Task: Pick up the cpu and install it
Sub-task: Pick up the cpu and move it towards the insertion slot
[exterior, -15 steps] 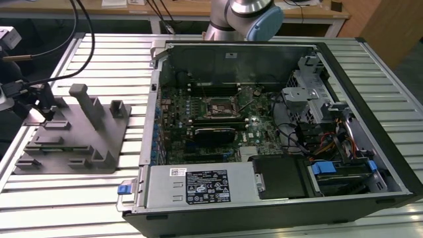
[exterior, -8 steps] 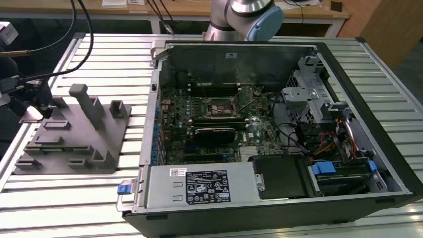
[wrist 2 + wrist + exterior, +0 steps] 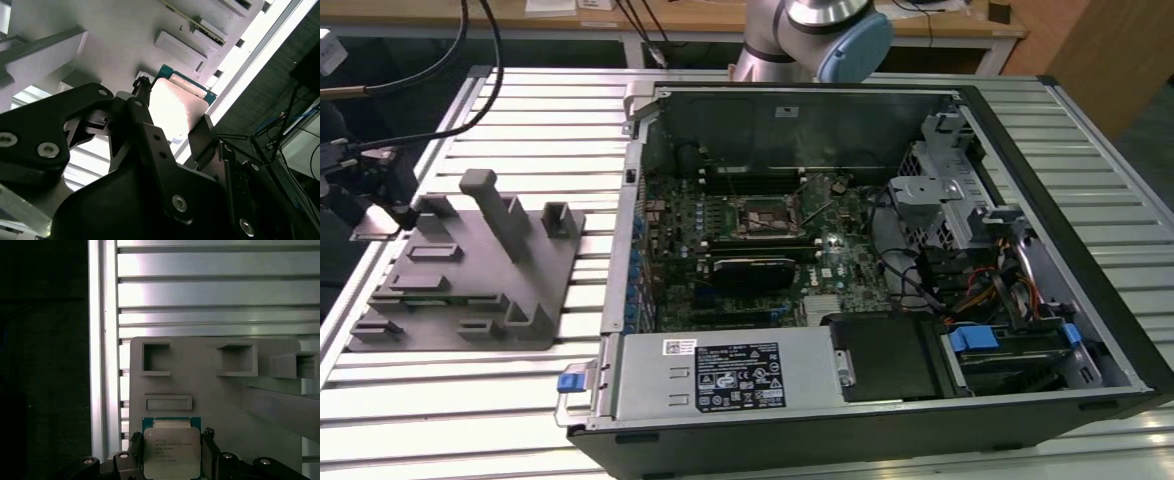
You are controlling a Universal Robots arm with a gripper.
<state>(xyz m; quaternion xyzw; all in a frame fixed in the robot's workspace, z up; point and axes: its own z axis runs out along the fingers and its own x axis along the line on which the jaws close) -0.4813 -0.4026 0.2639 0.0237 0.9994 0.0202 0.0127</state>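
The cpu (image 3: 172,452) (image 3: 176,104) is a flat square chip with a silvery top plate and a green rim. In both wrist views it sits between my gripper's (image 3: 171,440) (image 3: 172,107) two black fingers (image 3: 135,441), which press on two opposite edges. It is over the grey plastic fixture (image 3: 210,390) (image 3: 480,270); I cannot tell whether it still rests on it. In the exterior view the gripper (image 3: 371,220) is at the fixture's left end, far from the motherboard socket (image 3: 761,217) in the open computer case (image 3: 1067,250).
The fixture carries upright grey blocks (image 3: 487,210) and several recesses (image 3: 156,358). It lies on a slatted metal table (image 3: 520,110), whose edge (image 3: 102,340) runs close to the fixture. The case holds a power supply (image 3: 720,375), drive cages and cables (image 3: 987,290).
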